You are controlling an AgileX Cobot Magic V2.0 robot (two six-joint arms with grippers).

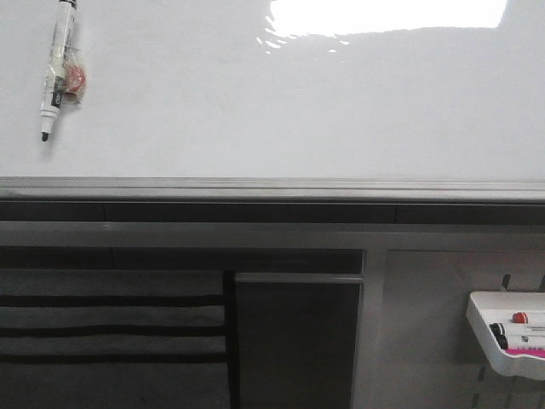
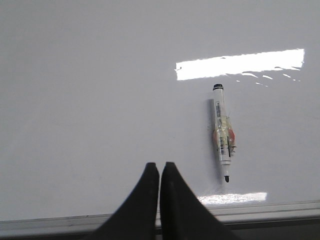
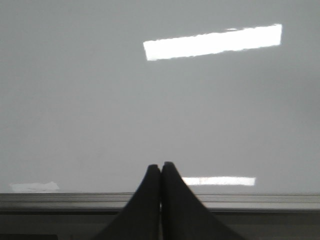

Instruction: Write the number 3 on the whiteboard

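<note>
The whiteboard (image 1: pixel 255 111) is glossy white with light glare and a grey edge rail (image 1: pixel 272 189). It is blank; no number 3 shows on it. A white marker (image 1: pixel 58 68) with its black tip uncapped lies on the board at the far left, tip toward the rail. It also shows in the left wrist view (image 2: pixel 222 132). My left gripper (image 2: pixel 160 166) is shut and empty, over the rail, beside the marker and apart from it. My right gripper (image 3: pixel 161 166) is shut and empty, over the rail, facing the bare board (image 3: pixel 150 110). Neither gripper shows in the front view.
A small white tray (image 1: pixel 509 334) with several markers hangs at the lower right, below the board. Dark grey panels (image 1: pixel 111 332) and a cabinet face (image 1: pixel 298 341) stand under the rail.
</note>
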